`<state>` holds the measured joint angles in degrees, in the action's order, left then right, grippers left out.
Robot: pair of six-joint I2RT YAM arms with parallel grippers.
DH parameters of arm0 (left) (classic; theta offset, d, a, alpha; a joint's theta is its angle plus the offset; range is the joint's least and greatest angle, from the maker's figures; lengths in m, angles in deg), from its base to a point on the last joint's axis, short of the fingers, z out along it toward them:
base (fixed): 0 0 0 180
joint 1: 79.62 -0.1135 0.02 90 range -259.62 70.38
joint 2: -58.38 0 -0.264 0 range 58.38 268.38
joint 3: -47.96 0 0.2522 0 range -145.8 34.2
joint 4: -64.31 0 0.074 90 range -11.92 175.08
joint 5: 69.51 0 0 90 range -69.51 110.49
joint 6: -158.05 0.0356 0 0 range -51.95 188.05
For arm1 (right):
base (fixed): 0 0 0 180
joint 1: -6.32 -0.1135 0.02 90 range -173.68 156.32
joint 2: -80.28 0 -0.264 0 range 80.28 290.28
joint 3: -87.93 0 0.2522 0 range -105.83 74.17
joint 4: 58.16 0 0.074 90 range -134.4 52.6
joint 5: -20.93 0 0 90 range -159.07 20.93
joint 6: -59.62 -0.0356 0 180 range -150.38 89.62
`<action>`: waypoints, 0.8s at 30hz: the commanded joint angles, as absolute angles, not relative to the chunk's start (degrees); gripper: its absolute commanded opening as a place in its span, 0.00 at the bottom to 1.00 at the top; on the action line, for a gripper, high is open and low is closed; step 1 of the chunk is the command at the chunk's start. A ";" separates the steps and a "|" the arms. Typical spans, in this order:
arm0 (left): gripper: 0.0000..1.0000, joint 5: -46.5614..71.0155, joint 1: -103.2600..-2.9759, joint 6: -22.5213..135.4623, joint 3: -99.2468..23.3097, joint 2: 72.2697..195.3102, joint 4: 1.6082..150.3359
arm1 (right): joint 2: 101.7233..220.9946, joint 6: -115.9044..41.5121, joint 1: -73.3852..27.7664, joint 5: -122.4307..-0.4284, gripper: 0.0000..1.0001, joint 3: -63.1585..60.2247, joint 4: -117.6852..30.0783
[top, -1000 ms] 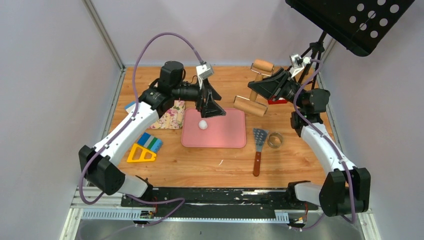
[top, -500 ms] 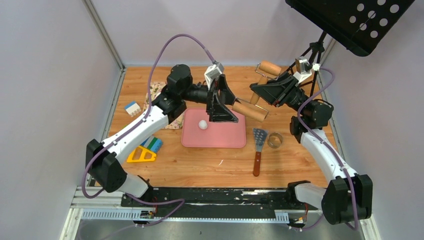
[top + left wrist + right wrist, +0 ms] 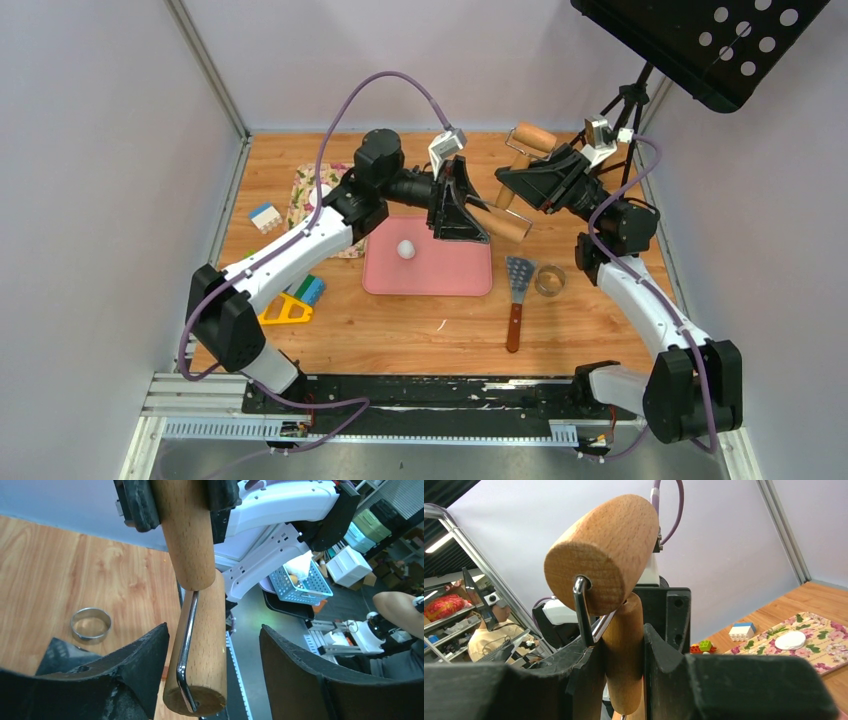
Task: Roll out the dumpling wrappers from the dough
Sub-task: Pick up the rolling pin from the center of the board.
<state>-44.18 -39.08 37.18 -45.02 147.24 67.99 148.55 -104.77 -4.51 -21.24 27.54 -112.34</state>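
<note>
Left gripper (image 3: pixel 212 632) spread wide, facing the raised right gripper (image 3: pixel 623 639), apparently clamped.

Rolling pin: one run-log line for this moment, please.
rolling pin: airborne | right end effector: shut on handle | left end effector: open astride barrel | dough ball: unrolled on pink mat

Soft round dough ball (image 3: pixel 406 249) — plain white, on a salmon-pink rectangular mat (image 3: pixel 445 272). Left of the mat, a fabric cloth (image 3: pixel 304 187) shows pink-and-green flowers.
</note>
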 commanded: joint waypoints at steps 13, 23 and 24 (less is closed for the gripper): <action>0.00 -34.74 -39.46 68.32 -53.70 143.64 102.95 | 146.40 -82.45 -4.32 -6.32 0.77 19.47 -96.20; 0.00 -29.50 -40.52 93.62 -55.58 139.38 126.78 | 139.59 -48.39 -3.17 1.01 1.00 18.53 -65.58; 0.00 -30.28 -40.57 93.49 -54.72 138.66 126.21 | 139.60 -52.36 -3.20 1.14 1.00 20.20 -70.41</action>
<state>-28.77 -40.15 84.26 -55.75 143.55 121.12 140.92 -54.11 -3.35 -3.31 16.41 -65.83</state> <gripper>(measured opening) 0.426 0.996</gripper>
